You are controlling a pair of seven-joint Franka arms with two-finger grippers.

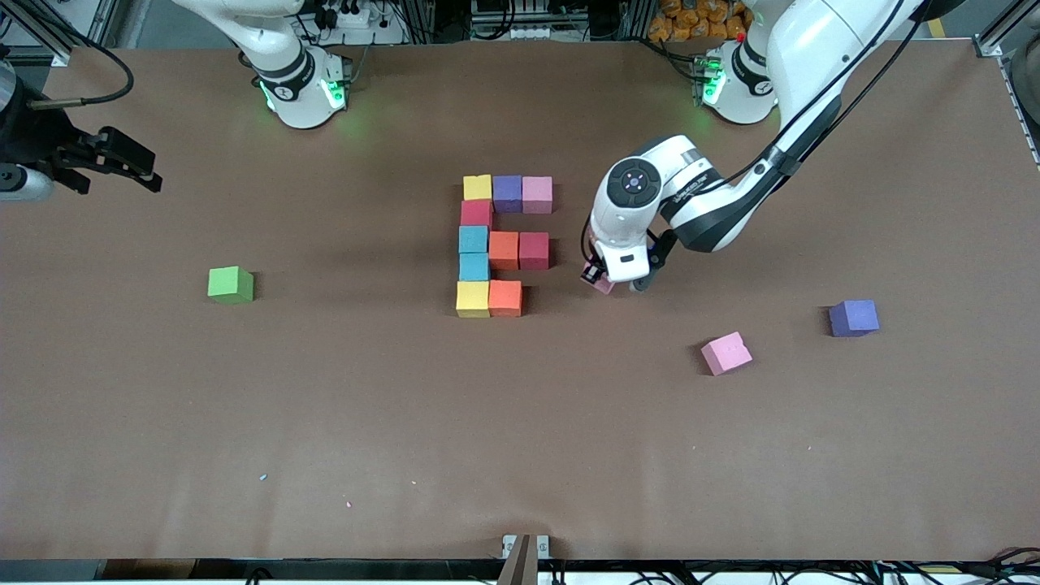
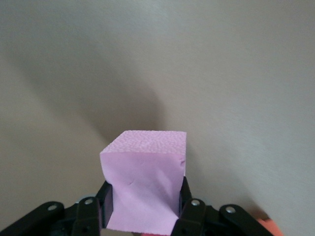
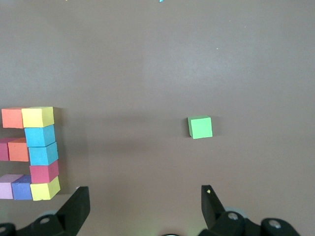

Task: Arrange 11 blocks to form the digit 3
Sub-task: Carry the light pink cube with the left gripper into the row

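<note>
Left gripper [image 1: 602,279] clamps pink block [image 2: 145,181] above table [image 1: 325,422].

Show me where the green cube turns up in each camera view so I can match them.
Front view: green cube sits alone toward the right arm's end of the table, apart from the block figure.
Left wrist view: not in it.
Right wrist view: green cube on bare table, apart from the block figure.
Shared landmark: the figure's light blue pair.

left gripper [image 2: 145,209] fingers [image 2: 189,209] clamp pink block [image 2: 145,184] above bare table [image 2: 236,73].
</note>
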